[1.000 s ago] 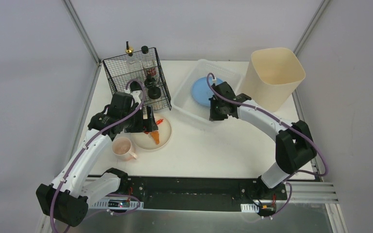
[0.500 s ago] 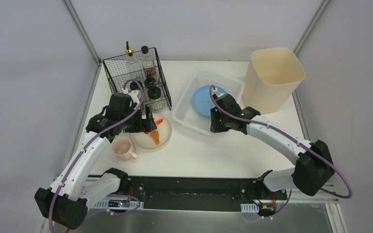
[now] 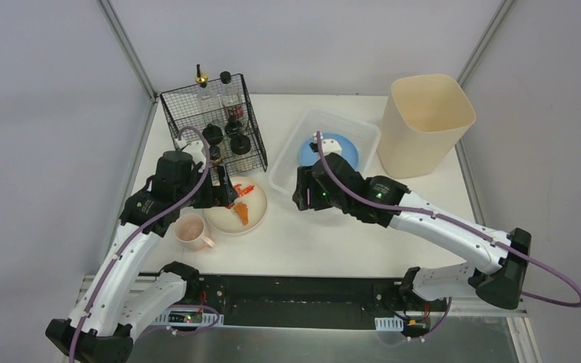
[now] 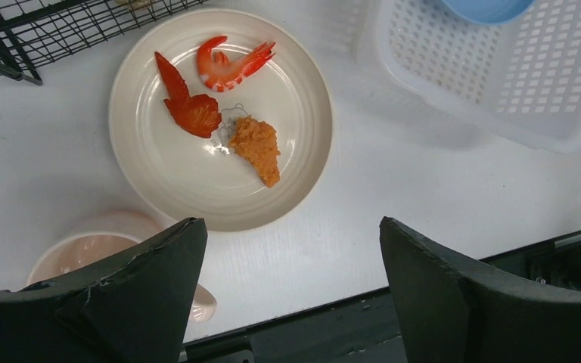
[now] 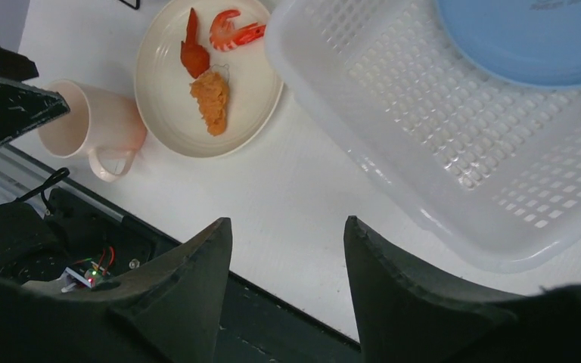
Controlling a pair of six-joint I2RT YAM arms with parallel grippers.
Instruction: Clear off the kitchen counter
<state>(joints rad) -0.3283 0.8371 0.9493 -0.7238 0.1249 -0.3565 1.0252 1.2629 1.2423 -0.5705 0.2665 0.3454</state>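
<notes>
Desk (image 3: 325,242) is lying under both pincers. Left pincer (image 4: 287,231) is hovering wide open and empty above the cream plate (image 4: 159,166). Right pincer (image 5: 287,227) is hovering open and empty over bare desk, just beside the white basket (image 5: 439,113).

Beige bin (image 3: 425,121) and wire rack (image 3: 197,113) are showing whole only in the top view, where the right arm is covering part of the basket and its blue plate (image 5: 529,38).

Pink mug (image 5: 91,125) is sitting just beside the cream plate. Left wrist view is resolving the food on it: fried piece (image 4: 257,147), shrimp (image 4: 231,64), red piece (image 4: 189,113).

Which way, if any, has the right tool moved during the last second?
Yes: the right tool moved left and toward the near edge, off the white basket, over the counter.
</notes>
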